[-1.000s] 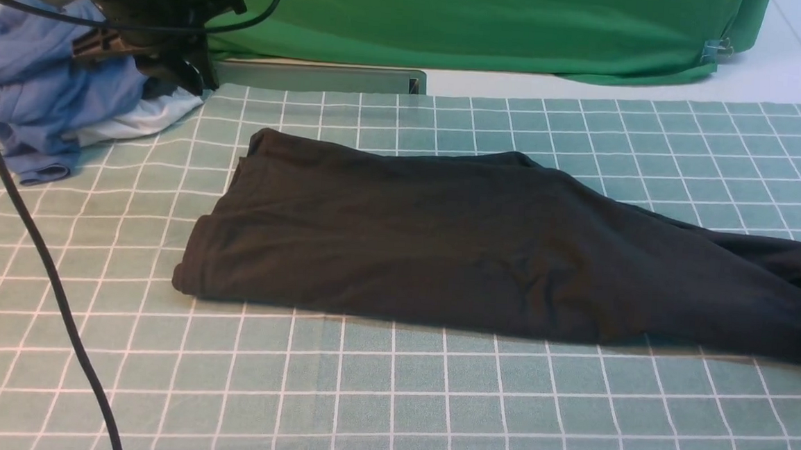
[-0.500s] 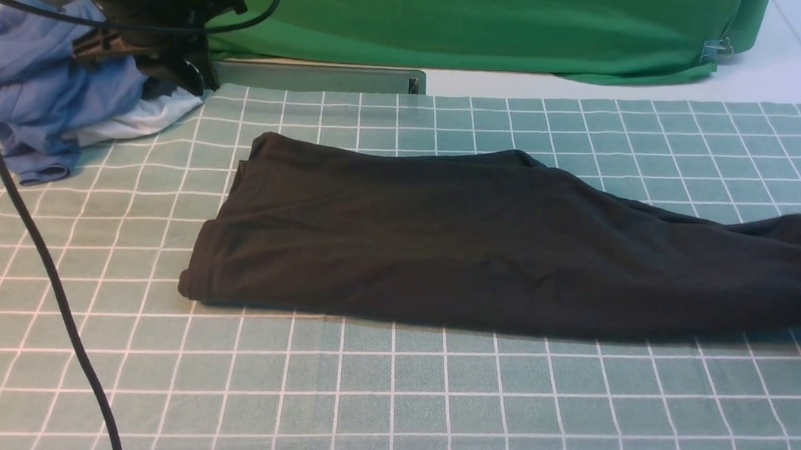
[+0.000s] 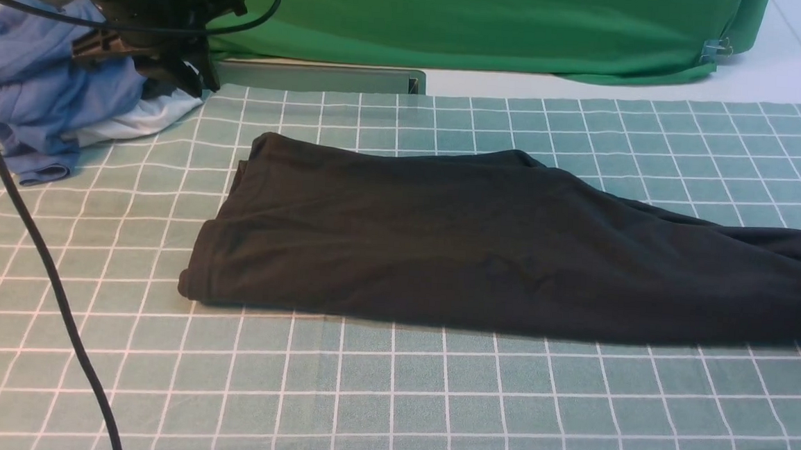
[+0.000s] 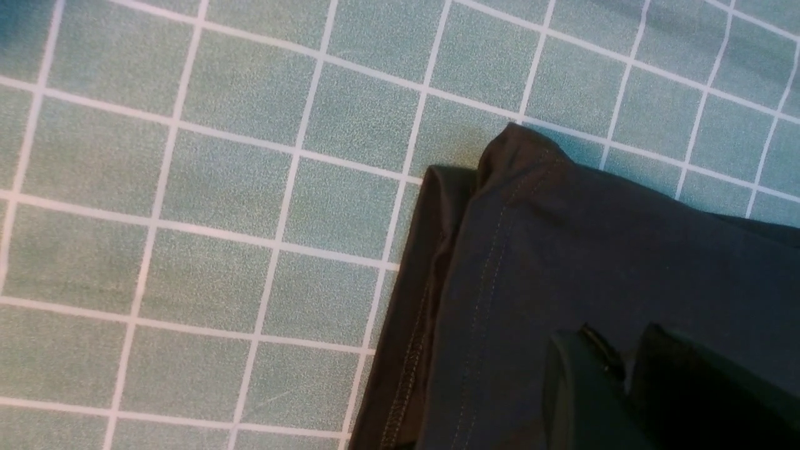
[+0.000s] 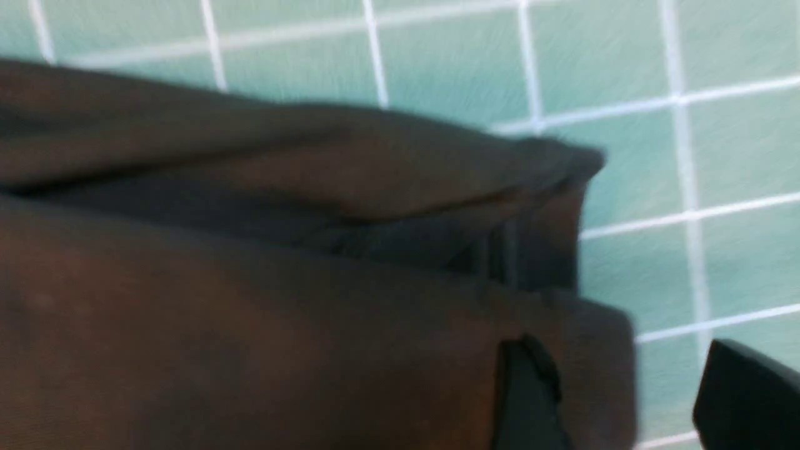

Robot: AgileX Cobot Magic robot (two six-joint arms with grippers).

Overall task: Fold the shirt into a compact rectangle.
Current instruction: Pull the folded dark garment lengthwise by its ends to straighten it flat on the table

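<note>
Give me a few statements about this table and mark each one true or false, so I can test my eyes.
1. The black shirt lies on a green checked tablecloth. True.
2. The black shirt is bunched into a ball. False: it lies flat as a long folded strip.
3. A pile of blue and white garments sits at the far left of the table, apart from the shirt. True.
4. The cloth backdrop behind the table is red. False: it is green.
5. The right claw is clamped shut. False: its jaws stand wide apart at the shirt's end.
</note>
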